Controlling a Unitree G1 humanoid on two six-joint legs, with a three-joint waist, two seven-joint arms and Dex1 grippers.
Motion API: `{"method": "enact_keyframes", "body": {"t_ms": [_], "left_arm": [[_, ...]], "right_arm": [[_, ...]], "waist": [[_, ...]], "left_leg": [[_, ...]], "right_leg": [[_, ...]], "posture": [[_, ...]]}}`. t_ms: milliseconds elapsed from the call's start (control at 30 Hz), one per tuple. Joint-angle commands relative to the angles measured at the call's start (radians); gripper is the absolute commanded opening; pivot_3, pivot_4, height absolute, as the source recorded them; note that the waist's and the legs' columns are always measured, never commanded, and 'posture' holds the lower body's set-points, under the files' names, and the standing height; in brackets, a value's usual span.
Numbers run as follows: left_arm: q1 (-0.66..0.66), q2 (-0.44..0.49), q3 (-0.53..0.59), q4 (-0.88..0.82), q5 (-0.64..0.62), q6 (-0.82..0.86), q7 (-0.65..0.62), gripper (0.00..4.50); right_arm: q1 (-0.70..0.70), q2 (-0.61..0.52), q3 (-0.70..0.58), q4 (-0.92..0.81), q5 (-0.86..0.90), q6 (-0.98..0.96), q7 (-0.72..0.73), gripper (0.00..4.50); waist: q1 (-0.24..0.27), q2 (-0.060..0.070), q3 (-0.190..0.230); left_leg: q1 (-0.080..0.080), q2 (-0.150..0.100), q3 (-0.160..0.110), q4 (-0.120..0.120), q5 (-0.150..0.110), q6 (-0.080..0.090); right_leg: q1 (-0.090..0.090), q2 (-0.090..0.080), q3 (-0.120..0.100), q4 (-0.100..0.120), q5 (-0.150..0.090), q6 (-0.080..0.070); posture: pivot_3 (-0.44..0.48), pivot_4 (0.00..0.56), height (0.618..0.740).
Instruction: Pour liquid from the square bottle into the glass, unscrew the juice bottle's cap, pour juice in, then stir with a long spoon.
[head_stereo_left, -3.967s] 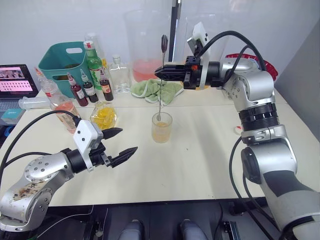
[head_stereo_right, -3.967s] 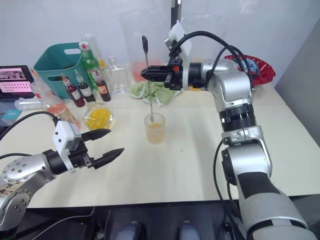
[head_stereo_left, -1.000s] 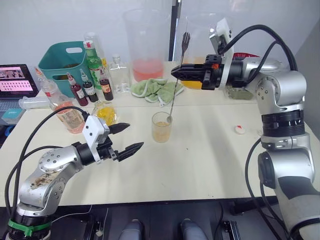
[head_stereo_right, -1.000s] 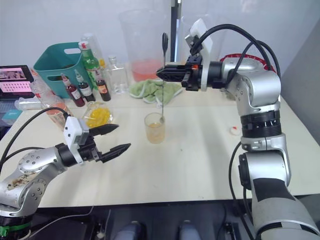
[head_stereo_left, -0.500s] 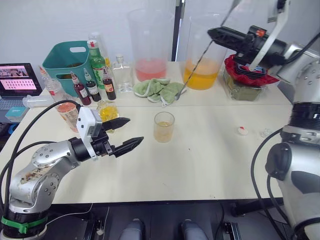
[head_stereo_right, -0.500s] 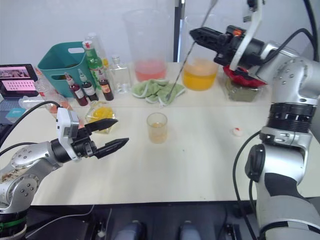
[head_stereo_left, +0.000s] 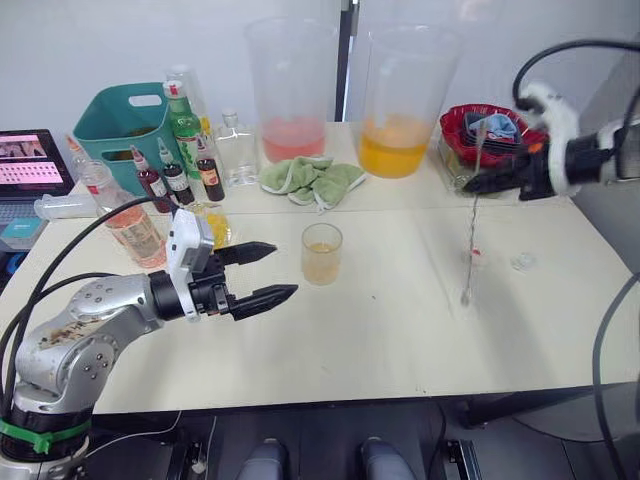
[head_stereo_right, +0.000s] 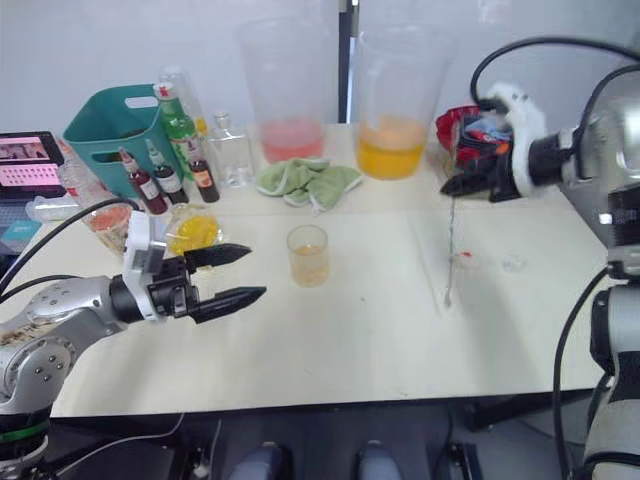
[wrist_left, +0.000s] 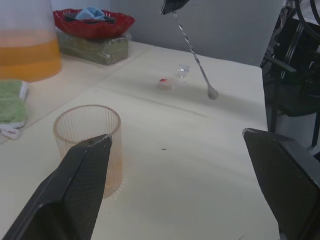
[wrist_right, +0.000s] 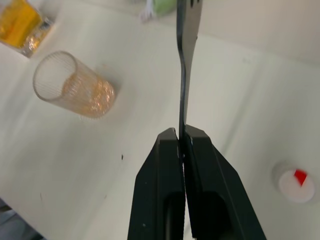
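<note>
The long spoon (head_stereo_left: 470, 230) has left the glass (head_stereo_left: 322, 253): it now hangs nearly upright well to the right of the glass, bowl end down just over the counter (head_stereo_left: 380, 330), where before it was raised high above the far side of the glass. The right gripper (head_stereo_left: 478, 184) has swung down with it and its 2 fingers are pressed together on the spoon's upper stem. The cap (wrist_right: 294, 182) lies on the counter just beyond the spoon, right of the glass. The glass stands unmoved at mid-counter, about 2/3 full of amber liquid. The left gripper (head_stereo_left: 272, 272) hovers just left of the glass, fingers spread, holding nothing. The juice bottle (head_stereo_left: 128, 220) stands well left of the glass; the left arm's cable crosses it.
</note>
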Motion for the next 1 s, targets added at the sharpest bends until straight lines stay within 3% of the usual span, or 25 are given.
{"method": "enact_keyframes", "body": {"t_ms": [33,367,567,733,1000], "left_arm": [[0.019,-0.004,0.02,-0.052,0.005,-0.021,0.019,4.44],[0.224,0.0,0.071,-0.207,0.09,-0.055,0.107,4.44],[0.365,0.006,0.106,-0.243,0.184,-0.109,0.128,4.44],[0.406,-0.001,0.136,-0.265,0.194,-0.112,0.153,4.44],[0.435,0.008,0.137,-0.21,0.247,-0.154,0.116,4.5]], "right_arm": [[-0.043,0.021,0.091,0.115,-0.074,-0.026,0.093,0.0],[0.019,0.257,0.149,0.453,-0.305,-0.302,0.085,0.0],[0.045,0.371,0.062,0.585,-0.353,-0.397,0.038,0.0],[0.07,0.416,0.0,0.641,-0.381,-0.444,0.023,0.0],[0.043,0.394,-0.098,0.608,-0.391,-0.425,0.048,2.73]], "waist": [[-0.002,0.0,0.0],[-0.005,0.0,0.0],[0.003,0.0,0.0],[0.006,0.0,0.0],[-0.001,0.001,0.0]], "left_leg": [[0.0,0.0,0.0,0.0,0.0,0.0],[-0.001,0.0,0.0,0.0,0.0,0.0],[-0.001,-0.001,-0.001,0.0,0.0,0.0],[-0.001,-0.001,-0.001,0.0,0.0,0.0],[0.0,-0.001,-0.001,0.0,0.0,0.0]], "right_leg": [[-0.001,0.0,0.0,0.0,0.0,0.0],[-0.001,-0.001,0.0,0.001,0.0,0.0],[-0.001,-0.001,0.0,0.002,0.0,0.0],[-0.001,-0.001,0.0,0.003,0.0,0.0],[-0.001,-0.001,0.0,0.005,0.0,0.0]], "posture": [[0.0,0.15,0.74],[0.0,0.15,0.74],[0.0,0.15,0.74],[0.0,0.15,0.74],[0.0,0.15,0.74]]}}
